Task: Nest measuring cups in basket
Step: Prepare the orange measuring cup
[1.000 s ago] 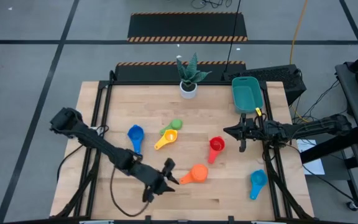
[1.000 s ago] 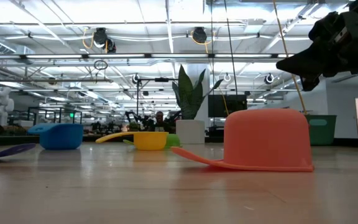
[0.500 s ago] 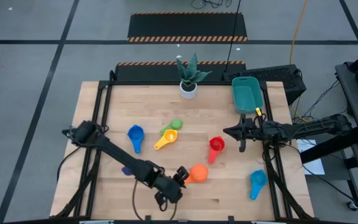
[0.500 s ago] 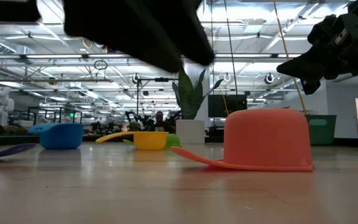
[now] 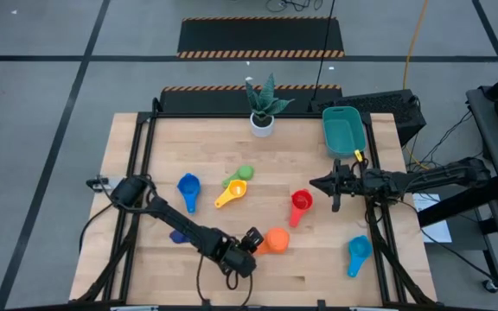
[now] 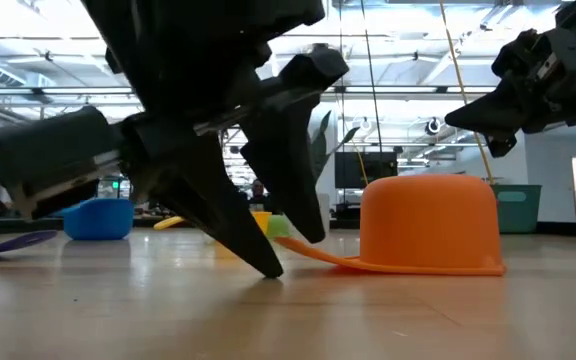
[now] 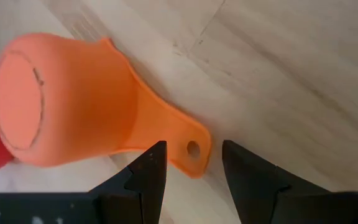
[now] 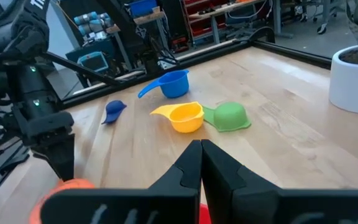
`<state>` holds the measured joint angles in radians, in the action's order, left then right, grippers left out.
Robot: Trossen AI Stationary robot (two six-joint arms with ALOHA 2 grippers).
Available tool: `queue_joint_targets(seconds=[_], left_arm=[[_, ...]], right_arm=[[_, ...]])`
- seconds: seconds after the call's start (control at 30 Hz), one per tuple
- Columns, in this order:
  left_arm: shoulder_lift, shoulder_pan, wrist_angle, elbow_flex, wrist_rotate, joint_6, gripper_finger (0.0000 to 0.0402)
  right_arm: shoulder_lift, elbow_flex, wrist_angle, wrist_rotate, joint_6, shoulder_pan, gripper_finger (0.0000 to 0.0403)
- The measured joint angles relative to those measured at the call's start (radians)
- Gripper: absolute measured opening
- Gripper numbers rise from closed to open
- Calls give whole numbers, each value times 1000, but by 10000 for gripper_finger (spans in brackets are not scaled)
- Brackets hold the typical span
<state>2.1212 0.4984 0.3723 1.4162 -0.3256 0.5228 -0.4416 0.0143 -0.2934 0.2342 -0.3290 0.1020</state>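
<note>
Left gripper (image 5: 251, 241) is down at the table's near edge, fingers (image 7: 149, 174) open on either side of the upside-down orange cup's (image 5: 276, 240) handle — not clamped on it. Red cup (image 5: 300, 202) sits a bit farther back. Right gripper (image 5: 324, 183) hovers past it with fingers pressed together, empty — the basket (image 5: 344, 130) is at the far right corner.

A robotics lab hall: ceiling strip lights (image 6: 268, 45), equipment racks (image 8: 210, 18) behind.

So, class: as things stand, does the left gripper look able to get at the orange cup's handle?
Probably yes: the left gripper is open, a finger either side of the orange cup's handle end, nothing between them.
</note>
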Motion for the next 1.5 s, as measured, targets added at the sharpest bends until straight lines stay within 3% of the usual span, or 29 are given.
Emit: queue_joint_targets(seconds=[0.43,0.57,0.77,0.9,1.07,1.5], left_arm=[[0,-20,-39,-27,-18,71,156],[1,-19,-42,-30,-16,100,114],[4,-35,-52,-32,-19,87,16],[-2,-35,-48,-32,-55,45,17],[-83,-29,46,-35,-71,-7,9],[-424,11,184,-33,65,-279,9]], right_arm=[[-28,0,0,0,1,0,0],[-31,0,0,0,3,0,0],[-31,0,0,0,0,0,0],[-31,0,-1,0,-16,0,0],[-31,0,0,0,-19,0,0],[-49,0,19,2,-30,0,0]])
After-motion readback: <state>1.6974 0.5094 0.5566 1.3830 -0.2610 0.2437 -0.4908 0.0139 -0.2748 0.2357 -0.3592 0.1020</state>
